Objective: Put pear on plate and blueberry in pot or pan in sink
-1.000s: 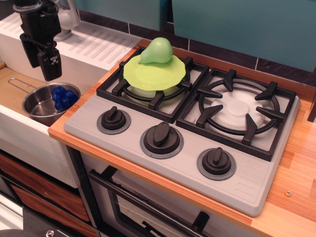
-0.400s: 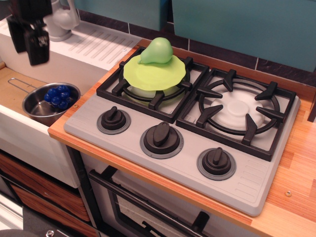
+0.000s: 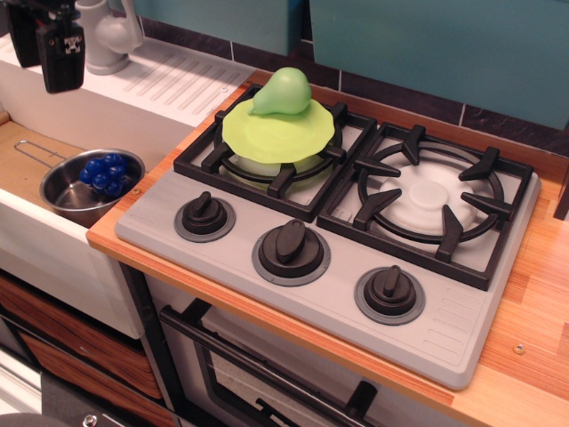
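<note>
The light-green pear point(image 3: 284, 91) lies on the lime-green plate point(image 3: 276, 133), which rests on the left stove burner. The deep-blue blueberry cluster point(image 3: 103, 172) sits inside the shiny steel pot point(image 3: 62, 196), which stands on the tan floor of the white sink point(image 3: 36, 245). Its wire handle points left. My black gripper point(image 3: 46, 64) hangs at the top left, well above the sink and left of the pot. Its two fingers are apart with nothing between them.
A grey faucet point(image 3: 108, 36) stands on the ribbed drainboard point(image 3: 178, 84) behind the sink. The grey stove has a bare right burner point(image 3: 431, 200) and three black knobs point(image 3: 290, 242) along its front. Wooden counter point(image 3: 533, 294) lies to the right.
My gripper has risen and moved up-left, away from the pot. The blueberry cluster has shifted slightly left inside the pot. Pear and plate have not moved.
</note>
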`<state>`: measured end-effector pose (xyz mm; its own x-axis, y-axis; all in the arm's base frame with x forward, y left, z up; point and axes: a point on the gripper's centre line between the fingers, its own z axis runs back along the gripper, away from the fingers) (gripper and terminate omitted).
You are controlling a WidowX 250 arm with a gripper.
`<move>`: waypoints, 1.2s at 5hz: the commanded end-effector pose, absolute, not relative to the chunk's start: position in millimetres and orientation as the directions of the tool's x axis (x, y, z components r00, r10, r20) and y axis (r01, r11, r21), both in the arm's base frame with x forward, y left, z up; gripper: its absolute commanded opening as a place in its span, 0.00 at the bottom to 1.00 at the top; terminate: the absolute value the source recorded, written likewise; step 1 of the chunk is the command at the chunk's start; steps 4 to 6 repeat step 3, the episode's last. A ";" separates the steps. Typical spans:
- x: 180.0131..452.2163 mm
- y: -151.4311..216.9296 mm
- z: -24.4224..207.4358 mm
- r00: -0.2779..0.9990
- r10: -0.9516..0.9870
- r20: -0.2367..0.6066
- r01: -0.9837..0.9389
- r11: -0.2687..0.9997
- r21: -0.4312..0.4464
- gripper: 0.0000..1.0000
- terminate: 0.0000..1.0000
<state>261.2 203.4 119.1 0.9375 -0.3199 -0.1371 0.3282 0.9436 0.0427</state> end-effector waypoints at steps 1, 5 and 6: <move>271.0 195.2 131.2 0.940 -0.334 -0.063 0.339 0.935 0.104 1.00 0.00; 271.7 157.7 154.7 0.968 -0.229 -0.104 0.237 0.969 0.074 1.00 1.00; 271.7 157.7 154.7 0.968 -0.229 -0.104 0.237 0.969 0.074 1.00 1.00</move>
